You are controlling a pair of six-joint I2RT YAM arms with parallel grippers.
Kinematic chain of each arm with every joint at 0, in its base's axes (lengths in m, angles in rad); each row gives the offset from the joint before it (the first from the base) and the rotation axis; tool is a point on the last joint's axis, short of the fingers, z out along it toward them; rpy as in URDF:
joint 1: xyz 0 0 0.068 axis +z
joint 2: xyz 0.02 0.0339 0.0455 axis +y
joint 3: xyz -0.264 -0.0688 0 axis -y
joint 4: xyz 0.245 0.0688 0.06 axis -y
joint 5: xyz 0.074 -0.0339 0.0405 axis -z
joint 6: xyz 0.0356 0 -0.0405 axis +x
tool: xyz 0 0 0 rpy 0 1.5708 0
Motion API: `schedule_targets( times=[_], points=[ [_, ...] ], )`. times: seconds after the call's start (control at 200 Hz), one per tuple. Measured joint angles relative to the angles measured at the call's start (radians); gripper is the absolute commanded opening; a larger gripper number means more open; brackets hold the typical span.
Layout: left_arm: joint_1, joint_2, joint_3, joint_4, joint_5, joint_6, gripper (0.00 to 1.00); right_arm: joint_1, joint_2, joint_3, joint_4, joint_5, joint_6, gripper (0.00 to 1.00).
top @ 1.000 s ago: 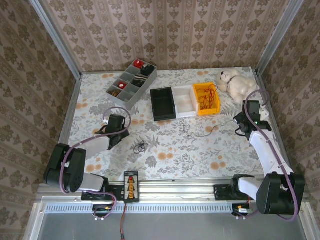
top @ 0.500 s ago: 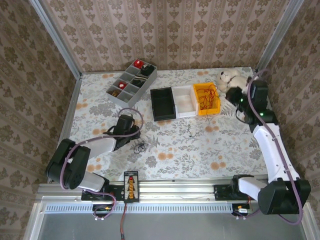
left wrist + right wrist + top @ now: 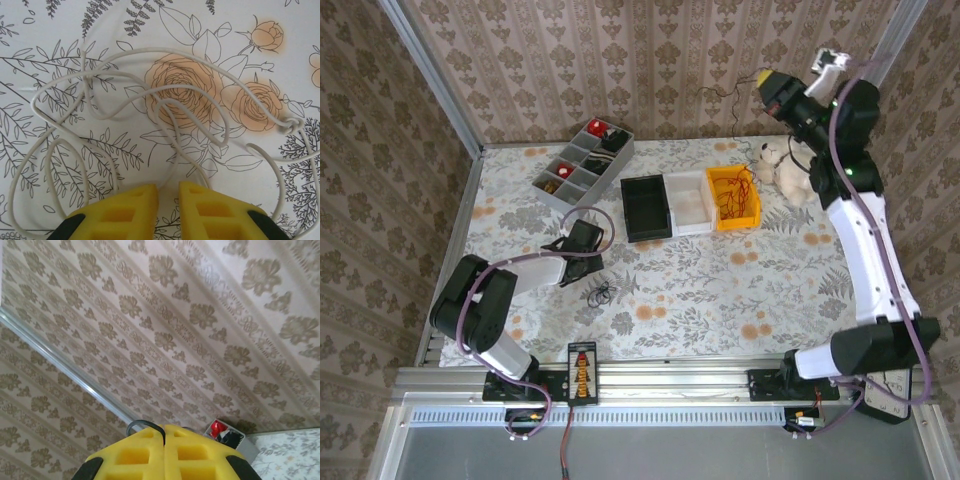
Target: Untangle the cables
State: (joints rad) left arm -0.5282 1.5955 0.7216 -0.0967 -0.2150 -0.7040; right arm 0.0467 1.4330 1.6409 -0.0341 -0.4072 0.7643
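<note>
Whitish thin cable (image 3: 155,49) sprawls in loose loops on the floral desk (image 3: 50,25) just ahead of the left tool (image 3: 167,194), slightly parted; the right tool (image 3: 164,432), high up, clamps a thin black cable (image 3: 145,421).

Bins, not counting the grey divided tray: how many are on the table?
3, side by side toward the far edge: black bin on the left, white bin in the middle, yellow bin on the right with the red cable in it. None seems hidden.

Damask wallpaper (image 3: 650,60); floral tablecloth (image 3: 720,300)
</note>
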Motion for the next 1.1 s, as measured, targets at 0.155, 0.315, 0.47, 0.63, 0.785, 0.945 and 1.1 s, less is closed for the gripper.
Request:
schedule_targets(
  times=[0.155, 0.315, 0.47, 0.63, 0.785, 0.945, 1.1],
  points=[
    [-0.002, 0.0, 0.0, -0.001, -0.006, -0.001, 0.19, 0.032, 0.09, 0.095, -0.037, -0.01, -0.029, 0.06],
    [-0.002, 0.0, 0.0, -0.001, -0.007, -0.001, 0.19, 0.044, 0.111, 0.162, -0.065, -0.009, -0.066, 0.07],
    [-0.002, 0.003, 0.002, -0.001, -0.007, -0.001, 0.19, 0.062, 0.134, 0.201, -0.068, -0.008, -0.093, 0.07],
    [-0.002, 0.007, 0.006, -0.005, -0.008, -0.001, 0.19, 0.093, 0.185, 0.212, -0.089, -0.008, -0.114, 0.07],
    [-0.002, 0.008, 0.008, -0.006, -0.008, -0.001, 0.2, 0.114, 0.23, 0.211, -0.117, -0.005, -0.123, 0.07],
    [-0.002, 0.009, 0.008, -0.006, -0.008, -0.001, 0.2, 0.118, 0.237, 0.209, -0.127, 0.004, -0.131, 0.07],
    [0.0, 0.011, 0.008, -0.005, -0.008, -0.001, 0.19, 0.118, 0.245, 0.233, -0.135, 0.011, -0.138, 0.07]
  ],
)
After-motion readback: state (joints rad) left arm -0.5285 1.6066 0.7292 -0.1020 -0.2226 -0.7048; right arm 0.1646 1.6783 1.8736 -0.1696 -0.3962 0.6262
